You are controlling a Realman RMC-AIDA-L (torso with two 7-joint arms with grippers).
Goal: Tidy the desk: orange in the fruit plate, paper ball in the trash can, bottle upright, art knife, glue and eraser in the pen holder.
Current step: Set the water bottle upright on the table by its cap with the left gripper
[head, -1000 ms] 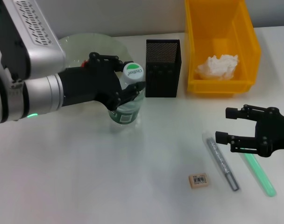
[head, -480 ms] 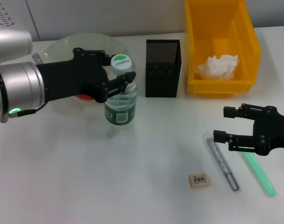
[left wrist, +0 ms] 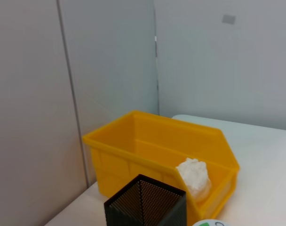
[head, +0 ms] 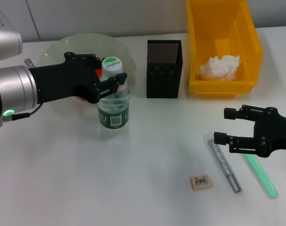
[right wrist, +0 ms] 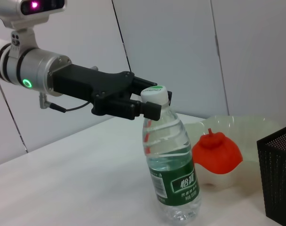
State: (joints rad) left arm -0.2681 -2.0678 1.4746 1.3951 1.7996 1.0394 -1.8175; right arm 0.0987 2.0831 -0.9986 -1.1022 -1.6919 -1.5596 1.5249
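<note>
Left claw (head: 111,79) first: clamped on the neck of the small clear plastic water bottle with the green label (head: 114,104), just under the white-and-green cap. Looks upright, base down on the white table (head: 86,188), at about 8 o'clock from the tall square black mesh pen holder (head: 164,70). Sitting right in front of the wide pale green glass fruit plate (head: 52,49) out at 10 o'clock, with the red-orange lumpy orange (right wrist: 217,153) already inside.

Biggest worry here, judging by the high grip and how little water is in there: could tip on release with any sideways drag from the fingers. Might knock the plate rim or roll into the pen holder.

Over at 1 o'clock: deep bright yellow plastic trash can (head: 199,47), crumpled white paper ball (head: 221,67) in it. Done, seemingly.

Down around 5 o'clock: small beige eraser with the barcode sticker (head: 200,181), thin silver art knife (head: 224,162), green glue stick (head: 260,174). All flat on the table, none in the holder yet.

Right claw (head: 224,125) spread apart, holding nothing, hovering over the knife and glue. Close together, those two, so easy to nudge one while grabbing the other.
</note>
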